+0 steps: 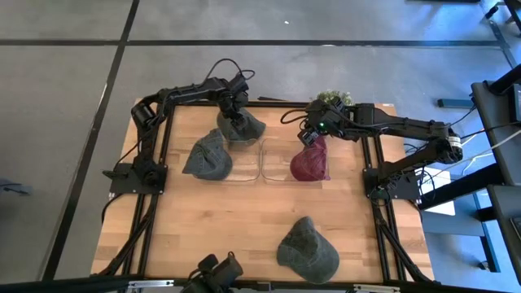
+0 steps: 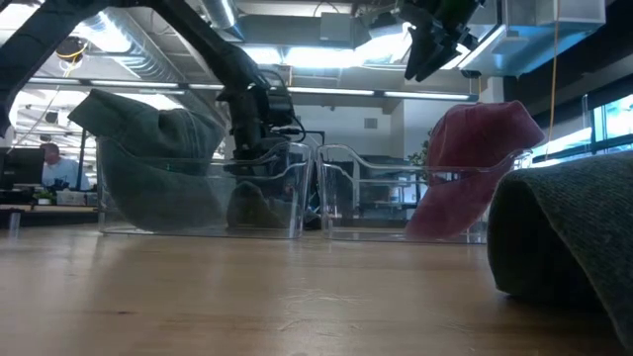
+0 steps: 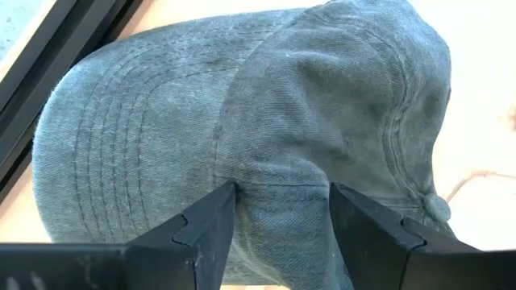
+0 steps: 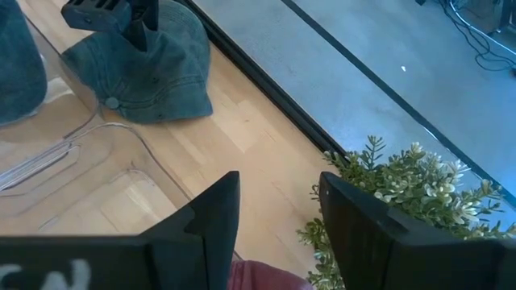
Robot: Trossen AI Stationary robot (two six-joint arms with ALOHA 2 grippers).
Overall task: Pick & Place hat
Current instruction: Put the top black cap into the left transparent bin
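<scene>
Left gripper (image 3: 278, 234): your left arm reaches to the far edge of the table; its dark fingers (image 3: 201, 234) stand apart, straddling a fold of the denim hat, pressed to the cloth on both sides but not squeezed together.
Denim hat (image 1: 241, 124): blue-grey cap of washed twill, curved rows of stitching on the brim, a cloth button on the crown; it lies on the wood just behind the left clear bin.
Right gripper (image 4: 274, 221): your right arm hangs above the right clear bin, fingers apart, nothing between them.
Maroon hat (image 1: 310, 160): soft dark-red cap, slumped against the wall of the right clear bin (image 1: 277, 175), its crown rising over the rim in the low view.
Left clear bin (image 1: 241, 175): see-through plastic with rounded corners, touching its twin; a grey-green hat (image 1: 207, 156) drapes over its left wall.
Near hat (image 1: 307, 251): a coarse grey-green cap, alone on the table's near edge, well apart from the bins.
Table (image 1: 220, 220): pale wood planks within a black frame.
Plant (image 4: 403, 193): a bushy green sprig at the far right corner.
</scene>
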